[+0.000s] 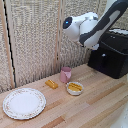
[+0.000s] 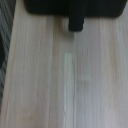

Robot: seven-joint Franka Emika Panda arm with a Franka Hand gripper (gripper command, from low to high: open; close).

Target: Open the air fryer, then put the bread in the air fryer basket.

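Note:
The black air fryer [image 1: 113, 54] stands at the exterior view's right on the wooden table, its basket [image 1: 102, 60] pushed in. The air fryer handle [image 1: 104, 61] juts from the drawer front as a short black bar. In the wrist view the handle [image 2: 76, 20] sticks out below the fryer's dark front [image 2: 45, 6], some way off. The bread [image 1: 51, 83], a small golden-brown block, lies on the table near the pink cup. My white arm and hand [image 1: 86, 33] hang high above the table, left of the fryer. My fingers cannot be made out in either view.
A pink cup [image 1: 65, 74] stands mid-table, with a small white bowl of yellow food [image 1: 75, 88] in front of it. A large patterned plate [image 1: 24, 103] lies at the exterior view's left. A woven screen [image 1: 35, 40] backs the table.

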